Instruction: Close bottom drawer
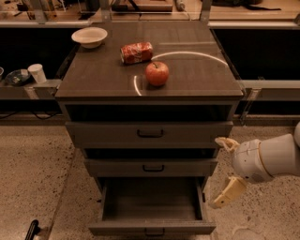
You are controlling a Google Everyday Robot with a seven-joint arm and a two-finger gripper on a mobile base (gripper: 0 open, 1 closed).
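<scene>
The cabinet (75, 133) has three drawers. The bottom drawer (152, 228) is pulled out at the base, its bare floor showing. The surface (93, 77) carries one bowl (89, 36), one can (136, 52) and one apple (157, 73). The gripper (225, 168) is right of the drawers, fingers (227, 192) released.

Setting: an indoor robot test area, lab-type rather than a home.

Evidence:
- Speckled hard floor (28, 187).
- A lone grey-brown drawer cabinet (150, 136) stands left of the fingers (228, 190).
- Its worktop (93, 79), up and left of them, carries staged props: apple (157, 73), red package (136, 52), white bowl (89, 36).
- Farther left, a side ledge (47, 86) holds a paper cup (36, 73).
- Metal frame legs (204, 9) at the back.

The gripper (216, 172), spread wide, hangs just right of the cabinet's lower drawers.
</scene>
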